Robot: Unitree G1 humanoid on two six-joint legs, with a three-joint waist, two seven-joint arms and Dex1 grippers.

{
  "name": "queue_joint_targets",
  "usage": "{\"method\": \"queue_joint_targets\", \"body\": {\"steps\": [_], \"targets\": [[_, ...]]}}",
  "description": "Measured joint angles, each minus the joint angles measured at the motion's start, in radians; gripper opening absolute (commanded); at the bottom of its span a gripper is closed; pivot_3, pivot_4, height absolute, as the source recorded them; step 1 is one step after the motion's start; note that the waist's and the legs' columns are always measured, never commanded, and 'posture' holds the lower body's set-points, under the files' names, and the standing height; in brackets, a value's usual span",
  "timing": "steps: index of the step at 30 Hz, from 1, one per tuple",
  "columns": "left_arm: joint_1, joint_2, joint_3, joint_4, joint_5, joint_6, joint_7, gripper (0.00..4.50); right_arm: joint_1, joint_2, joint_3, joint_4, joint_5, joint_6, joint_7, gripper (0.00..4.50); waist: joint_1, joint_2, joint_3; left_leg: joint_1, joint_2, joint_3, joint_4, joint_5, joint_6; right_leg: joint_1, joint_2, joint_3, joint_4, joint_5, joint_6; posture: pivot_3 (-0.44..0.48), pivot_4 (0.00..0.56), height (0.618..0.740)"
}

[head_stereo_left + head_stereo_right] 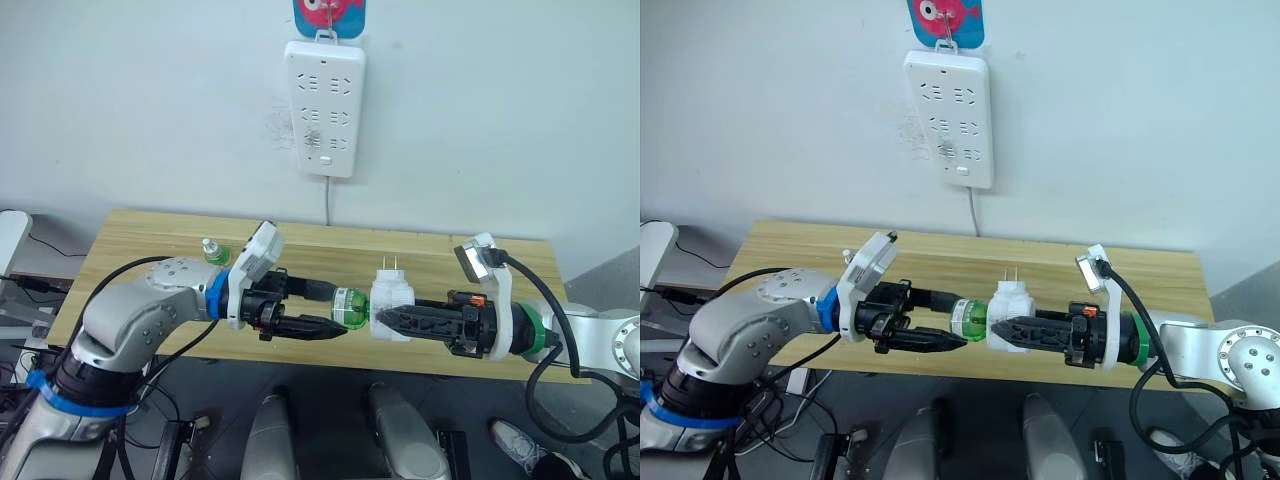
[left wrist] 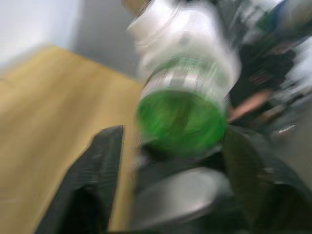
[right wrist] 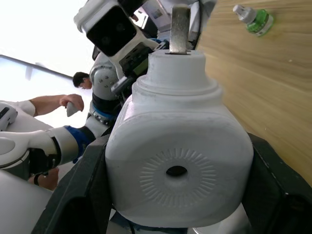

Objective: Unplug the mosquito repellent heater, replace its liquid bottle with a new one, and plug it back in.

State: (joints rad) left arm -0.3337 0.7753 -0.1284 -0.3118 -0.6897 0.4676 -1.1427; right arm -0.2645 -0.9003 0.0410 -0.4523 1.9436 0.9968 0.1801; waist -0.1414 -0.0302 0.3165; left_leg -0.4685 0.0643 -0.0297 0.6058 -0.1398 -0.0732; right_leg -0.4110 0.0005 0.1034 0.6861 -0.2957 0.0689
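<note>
Over the table's [image 1: 140,235] near edge, both arms meet mid-air. Right gripper [image 1: 385,320] is clamped on the heater [image 1: 393,303], black fingers on either side of its white body, prongs pointing up toward the wall. Heater is unplugged, well apart from the power strip [image 1: 325,105] hanging on the wall above.

Left gripper [image 1: 335,312] is opening around the green bottle [image 1: 350,306], one finger above it and one below. Bottle lies sideways, its neck end against the heater's side; can't tell whether it's still seated or already loose. Left wrist view shows the bottle's green base [image 2: 181,122] between the two fingers, with the white heater body just behind it.

New bottle [image 1: 214,251], pale cap on, stands upright on the table behind the left arm, near the left rear part, untouched. Right wrist view also shows it [image 3: 253,19] on the wood.
</note>
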Motion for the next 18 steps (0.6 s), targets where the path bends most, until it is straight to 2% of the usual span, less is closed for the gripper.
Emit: {"method": "queue_joint_targets", "body": {"steps": [1, 2, 5, 8, 11, 16, 18], "targets": [[0.038, -0.021, 0.011, 0.010, 0.044, -0.086, -0.008, 4.46, 0.001, 0.001, 0.001, -0.001, 0.001, 0.001, 0.000, 3.01, 0.001, 0.000, 0.000, 0.000, 0.000, 0.000, 0.000, 0.000, 0.000, 0.000, 0.000, 0.000, 0.000, 0.000, 0.000, -0.254, 0.301, 0.724], [0.087, -0.043, 0.023, 0.013, 0.085, -0.190, -0.029, 4.50, 0.001, 0.001, 0.001, -0.001, 0.001, 0.001, -0.001, 3.01, 0.001, 0.000, 0.000, -0.001, 0.000, 0.000, 0.000, 0.000, 0.000, 0.000, 0.000, 0.000, -0.001, 0.001, -0.001, -0.255, 0.302, 0.724], [0.188, -0.111, 0.058, 0.024, 0.173, -0.449, -0.067, 4.50, 0.001, 0.006, 0.001, -0.001, 0.001, 0.001, -0.003, 3.01, 0.003, 0.000, 0.000, -0.001, 0.000, 0.001, 0.000, 0.000, 0.000, 0.000, -0.001, 0.001, -0.003, 0.002, -0.003, -0.256, 0.302, 0.724], [0.223, -0.179, 0.084, 0.036, 0.238, -0.644, -0.062, 4.50, 0.000, 0.008, 0.002, -0.001, 0.001, 0.001, -0.004, 3.01, 0.009, 0.000, 0.000, -0.001, 0.000, 0.001, 0.001, 0.000, 0.000, 0.001, -0.001, 0.001, -0.003, 0.001, -0.002, -0.253, 0.302, 0.724], [0.222, -0.216, 0.086, 0.032, 0.273, -0.731, -0.039, 4.50, 0.000, 0.013, 0.003, -0.001, 0.001, 0.001, -0.005, 3.01, 0.008, 0.000, 0.000, -0.001, 0.000, 0.003, 0.002, 0.000, 0.000, 0.001, -0.001, 0.003, -0.004, 0.001, 0.002, -0.252, 0.299, 0.724], [0.176, -0.257, 0.051, 0.042, 0.311, -0.774, -0.004, 4.50, -0.013, 0.014, 0.015, -0.001, 0.001, 0.001, -0.006, 3.01, 0.005, 0.000, 0.000, -0.001, 0.000, 0.004, 0.003, 0.000, 0.000, 0.001, -0.001, 0.003, -0.004, 0.002, 0.003, -0.251, 0.298, 0.724], [0.170, -0.260, 0.041, 0.042, 0.312, -0.779, -0.004, 4.11, -0.022, 0.014, 0.016, -0.001, 0.001, 0.001, -0.006, 3.01, 0.003, 0.000, 0.000, -0.001, 0.000, 0.004, 0.002, 0.000, 0.000, 0.001, -0.001, 0.003, -0.004, 0.002, 0.003, -0.251, 0.298, 0.724]]}}
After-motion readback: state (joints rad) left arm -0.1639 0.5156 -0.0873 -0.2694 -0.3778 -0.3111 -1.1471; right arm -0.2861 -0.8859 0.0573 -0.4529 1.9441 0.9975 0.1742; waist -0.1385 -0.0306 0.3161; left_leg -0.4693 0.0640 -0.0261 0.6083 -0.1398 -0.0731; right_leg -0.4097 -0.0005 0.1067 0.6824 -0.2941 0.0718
